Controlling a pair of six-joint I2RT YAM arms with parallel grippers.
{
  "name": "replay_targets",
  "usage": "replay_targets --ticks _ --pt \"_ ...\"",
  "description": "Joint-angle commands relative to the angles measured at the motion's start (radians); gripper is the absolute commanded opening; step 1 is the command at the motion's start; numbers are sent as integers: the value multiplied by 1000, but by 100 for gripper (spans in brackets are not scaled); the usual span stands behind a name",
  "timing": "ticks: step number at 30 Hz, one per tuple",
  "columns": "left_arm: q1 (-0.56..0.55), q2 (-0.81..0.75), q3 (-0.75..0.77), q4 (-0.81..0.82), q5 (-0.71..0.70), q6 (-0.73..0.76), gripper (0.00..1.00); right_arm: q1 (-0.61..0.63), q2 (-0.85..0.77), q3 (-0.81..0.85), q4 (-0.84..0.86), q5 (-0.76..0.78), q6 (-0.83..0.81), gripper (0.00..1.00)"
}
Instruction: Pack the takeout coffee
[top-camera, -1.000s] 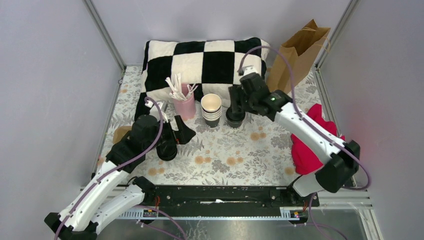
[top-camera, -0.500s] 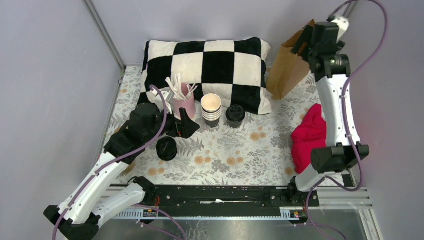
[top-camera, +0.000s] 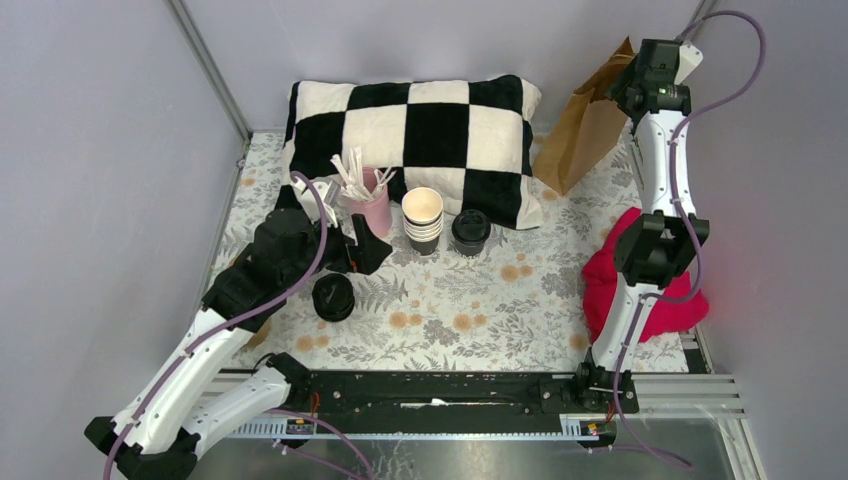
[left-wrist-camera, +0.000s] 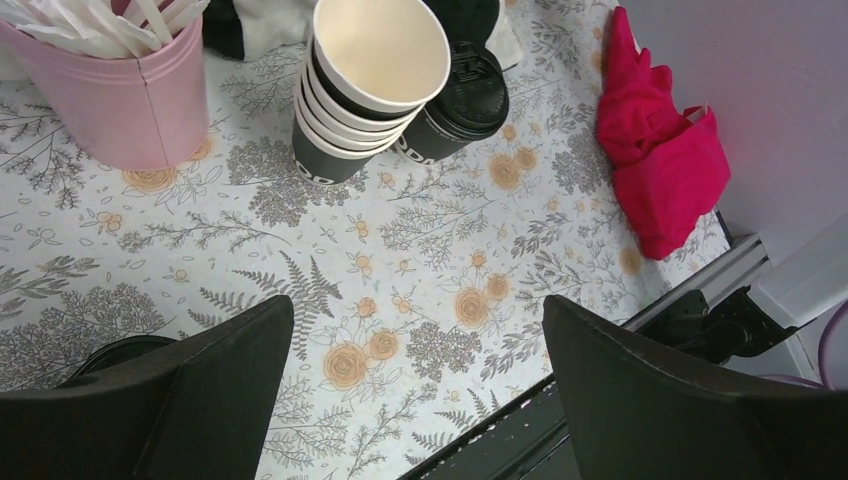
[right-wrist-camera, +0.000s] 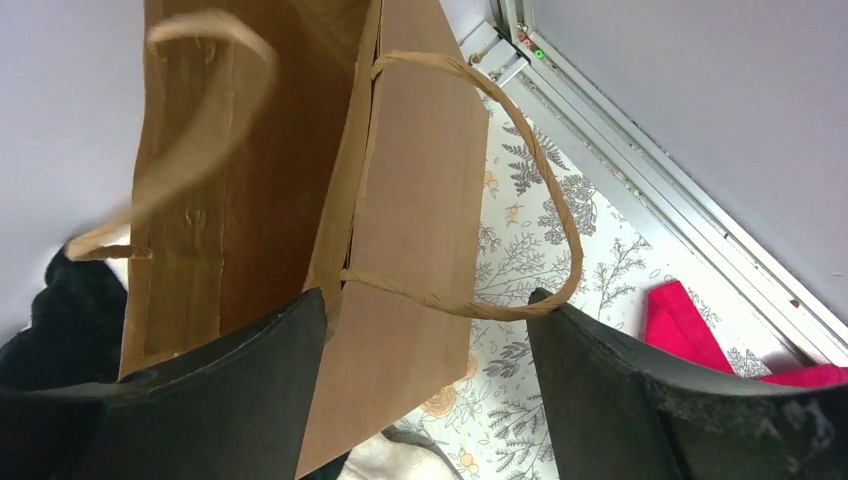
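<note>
Two grippers show, and the left stands spread wide with nothing held between its fingers, while the right is partly shut with the paper bag's wall between its fingers.

Our left gripper (left-wrist-camera: 418, 305) hangs high over the flowered tablecloth (left-wrist-camera: 430, 230), its dark fingers (left-wrist-camera: 190, 390) framing only bare cloth. Ahead of it and slightly to its right stands the takeout coffee (left-wrist-camera: 462, 95), upright, lid on, white lettering on its side, well apart from the fingertips. The coffee sits just beside the stack of lidless cups (left-wrist-camera: 370, 85), which stands straight ahead of this gripper. The two are so close that we cannot tell whether they touch. Ahead and to the gripper's left is a pink holder (left-wrist-camera: 130, 95) stuffed with white sticks. A short stack of black lids stands close under the left-hand finger, half hidden by it in the wrist view. Far off to this gripper's right lies a crumpled red cloth (left-wrist-camera: 660, 160).

Our right gripper (right-wrist-camera: 425, 300) is raised high at the far right corner, at the rim of the brown paper bag (right-wrist-camera: 410, 180). The bag's nearer wall runs between the two fingers in the wrist view. We think the fingers are clear of the paper, but depth is hard to judge there. The coffee stands well apart from this gripper, down on the table before the checked pillow (top-camera: 420, 130).
</note>
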Motion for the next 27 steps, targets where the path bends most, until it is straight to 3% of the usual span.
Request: replay_targets --ticks 1,11,20,27 --pt "4 6 52 8 -38 -9 99 6 -10 25 35 14 -29 79" --pt "4 31 53 18 -27 -23 99 8 -157 -39 67 34 -56 81" --pt "4 26 40 26 -27 -23 99 8 -39 82 17 -25 17 80" --pt "3 3 34 5 -48 -12 99 14 39 129 20 -26 8 72"
